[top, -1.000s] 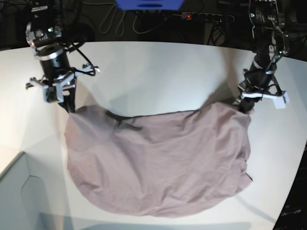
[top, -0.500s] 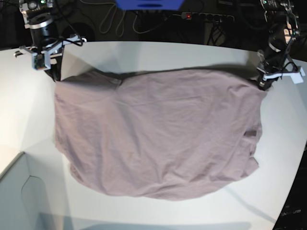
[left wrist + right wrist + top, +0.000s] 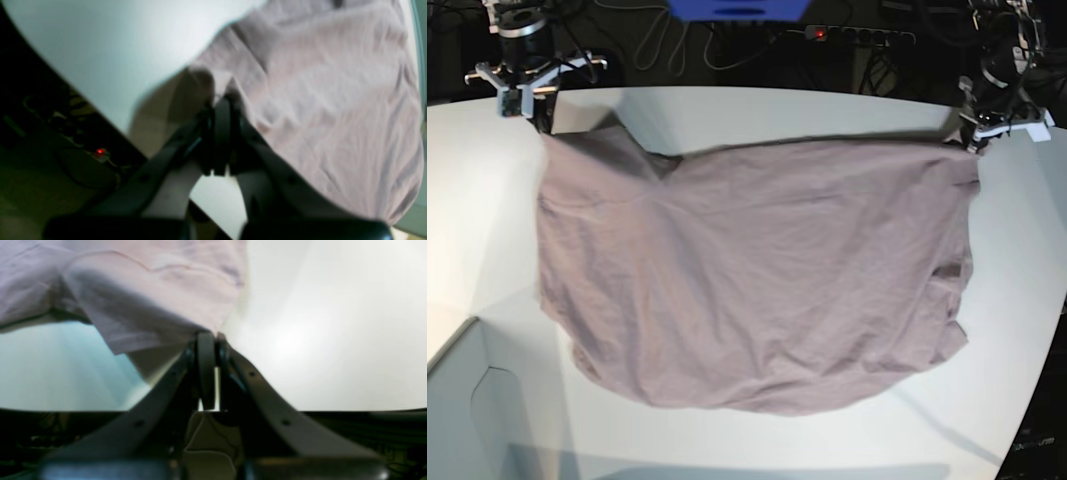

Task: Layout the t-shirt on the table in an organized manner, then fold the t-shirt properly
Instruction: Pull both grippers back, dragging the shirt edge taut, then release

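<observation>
Base view: the t-shirt (image 3: pixel 757 270), soft, light and limp, is spread on the table (image 3: pixel 757 110), pinched at its far corners by the clamped left gripper (image 3: pixel 975 140) and right gripper (image 3: pixel 539 125).

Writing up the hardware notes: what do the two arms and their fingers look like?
Both arms are black. The left gripper and right gripper carry white brackets at the wrist, with dark cables looped nearby. Up close, the fingers are slim, black and curved, with small holes along the linkages.
</observation>
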